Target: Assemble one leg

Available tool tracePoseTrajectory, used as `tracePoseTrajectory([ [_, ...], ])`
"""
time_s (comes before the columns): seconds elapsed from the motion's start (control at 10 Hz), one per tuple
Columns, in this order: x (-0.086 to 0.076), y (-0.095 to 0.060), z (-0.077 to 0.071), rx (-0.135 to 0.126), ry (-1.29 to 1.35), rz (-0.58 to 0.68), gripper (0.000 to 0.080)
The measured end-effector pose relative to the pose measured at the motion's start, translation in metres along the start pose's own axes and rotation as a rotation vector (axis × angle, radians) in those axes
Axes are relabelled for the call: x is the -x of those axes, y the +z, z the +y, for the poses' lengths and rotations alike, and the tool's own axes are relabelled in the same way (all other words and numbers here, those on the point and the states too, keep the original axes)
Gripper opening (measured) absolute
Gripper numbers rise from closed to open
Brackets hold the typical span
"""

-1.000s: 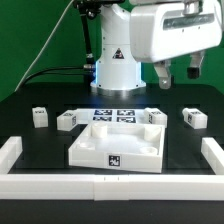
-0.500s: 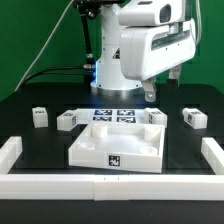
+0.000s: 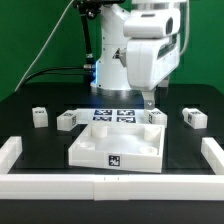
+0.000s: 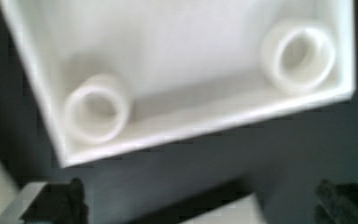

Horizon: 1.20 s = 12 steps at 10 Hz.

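The jaws stand wide apart, holding nothing, above the black surface behind the white top (image 3: 115, 148), and the nearest leg (image 3: 157, 117), right of centre on the black surface (image 3: 50, 140), looks light, stiff and smooth, so I would grip its flat opposite sides.

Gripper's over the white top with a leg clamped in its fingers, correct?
Not quite. The gripper is over the black surface behind the white top, and its fingers are open and hold nothing. The wrist view shows this.
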State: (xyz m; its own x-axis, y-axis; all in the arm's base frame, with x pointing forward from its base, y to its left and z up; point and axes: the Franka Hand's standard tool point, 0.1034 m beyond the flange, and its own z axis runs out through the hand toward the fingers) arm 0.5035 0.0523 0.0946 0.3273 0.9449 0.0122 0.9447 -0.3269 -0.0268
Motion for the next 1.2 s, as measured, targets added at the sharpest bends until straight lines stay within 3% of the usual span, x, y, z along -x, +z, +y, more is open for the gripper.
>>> tracePoseTrajectory([
  [0.3, 0.025, 0.016, -0.013, -0.054, -0.099, -0.051, 0.065],
  [0.7, 0.023, 0.015, -0.012, -0.046, -0.092, -0.048, 0.065],
  [0.8, 0.024, 0.02, -0.013, -0.013, -0.099, -0.03, 0.065],
  [0.9, 0.03, 0.033, -0.025, 0.017, -0.121, -0.009, 0.065],
  [1.0, 0.036, 0.047, -0.039, 0.018, -0.124, -0.001, 0.065],
  [1.2, 0.039, 0.066, -0.05, 0.006, -0.123, 0.005, 0.065],
])
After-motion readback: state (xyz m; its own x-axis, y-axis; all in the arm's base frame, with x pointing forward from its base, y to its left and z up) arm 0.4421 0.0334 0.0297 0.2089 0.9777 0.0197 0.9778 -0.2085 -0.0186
